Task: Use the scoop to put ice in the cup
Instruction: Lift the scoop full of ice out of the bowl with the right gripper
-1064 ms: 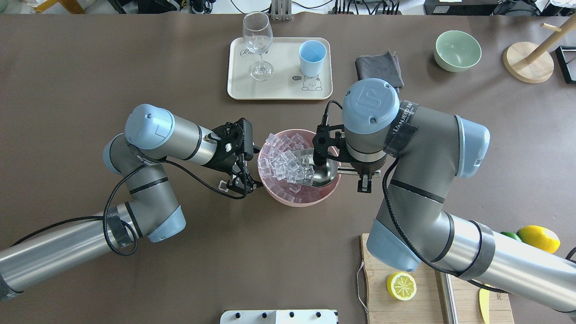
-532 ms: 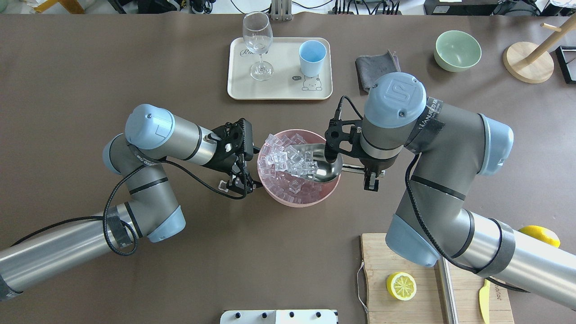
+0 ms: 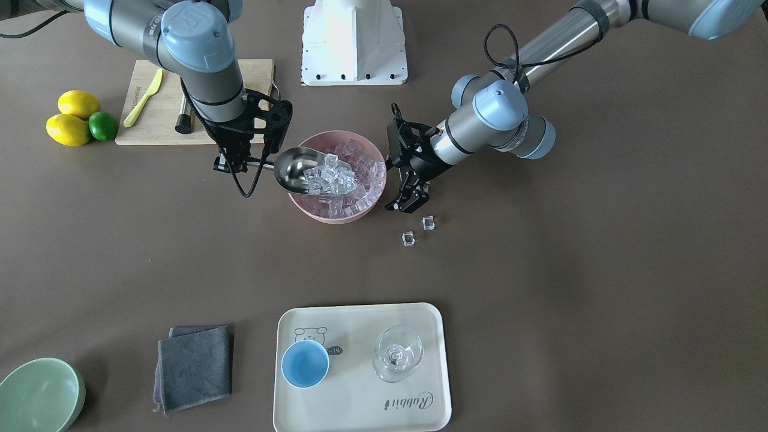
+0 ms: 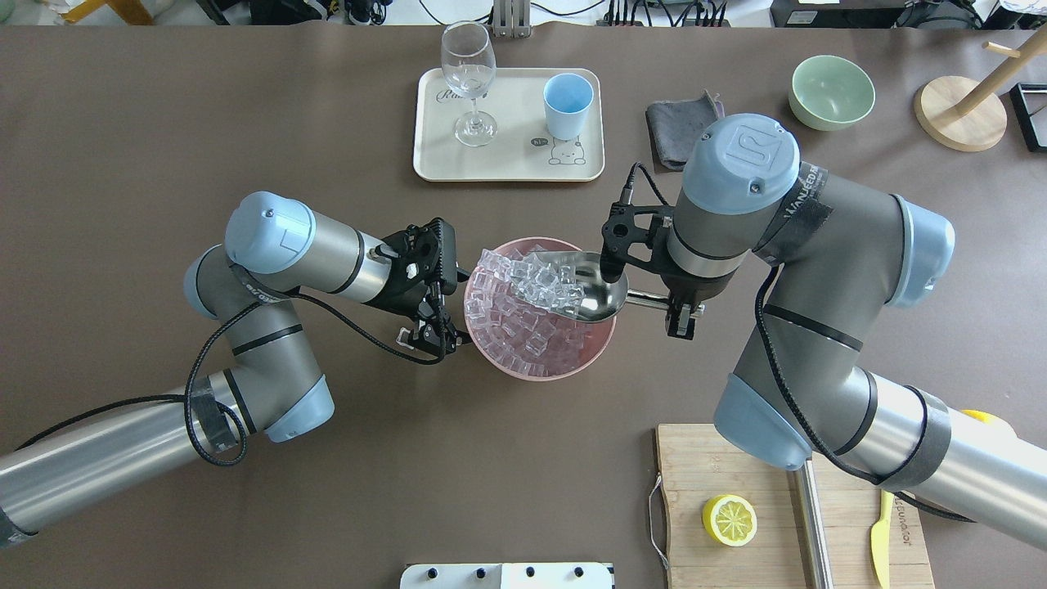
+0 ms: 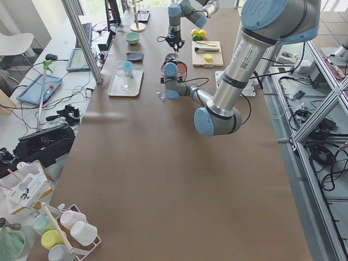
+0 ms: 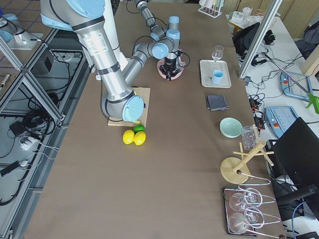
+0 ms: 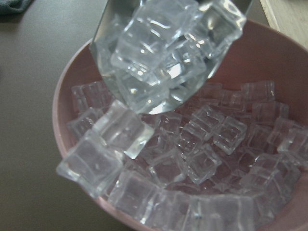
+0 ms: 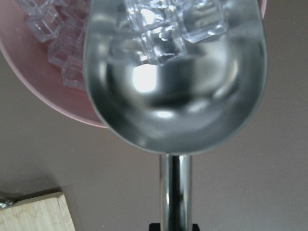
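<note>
My right gripper is shut on the short handle of the silver scoop, which also shows in the front view. The scoop hangs over the right rim of a pink bowl and carries several clear ice cubes at its front. The left wrist view shows the loaded scoop above the ice in the bowl. My left gripper is open and empty beside the bowl's left rim, touching it. The light-blue cup stands empty on a cream tray.
Two loose ice cubes lie on the table near my left gripper. A wine glass shares the tray. A grey cloth, a green bowl and a wooden stand are at the far right. A cutting board holds a lemon half.
My right arm has moved the scoop slightly rightward, with several cubes in it. My left arm has hardly moved.
</note>
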